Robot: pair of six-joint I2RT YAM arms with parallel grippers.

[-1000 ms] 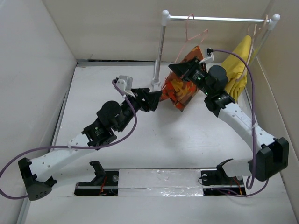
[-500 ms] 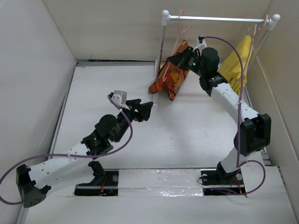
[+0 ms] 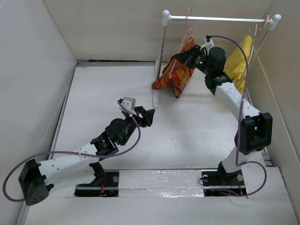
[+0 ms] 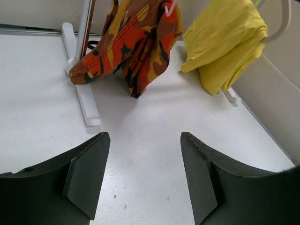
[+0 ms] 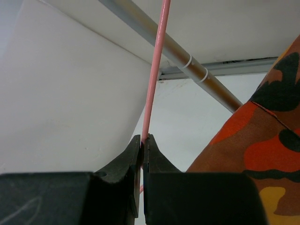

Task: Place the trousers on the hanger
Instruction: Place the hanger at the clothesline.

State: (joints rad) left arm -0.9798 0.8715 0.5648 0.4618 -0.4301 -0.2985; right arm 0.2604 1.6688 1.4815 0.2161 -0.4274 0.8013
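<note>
The camouflage trousers hang folded over the pink wire hanger, whose hook is up at the rail. They also show in the left wrist view and the right wrist view. My right gripper is shut on the hanger's pink wire just under the rail. My left gripper is open and empty, at mid-height over the table, well short of the trousers.
A yellow garment hangs on a pale hanger at the rail's right end, also in the left wrist view. The rack's left post stands on a white foot. Walls close in left, right and back.
My right gripper has moved the hanger and trousers toward the back and slightly down. My left gripper has drawn back from the trousers toward the near side and down.
</note>
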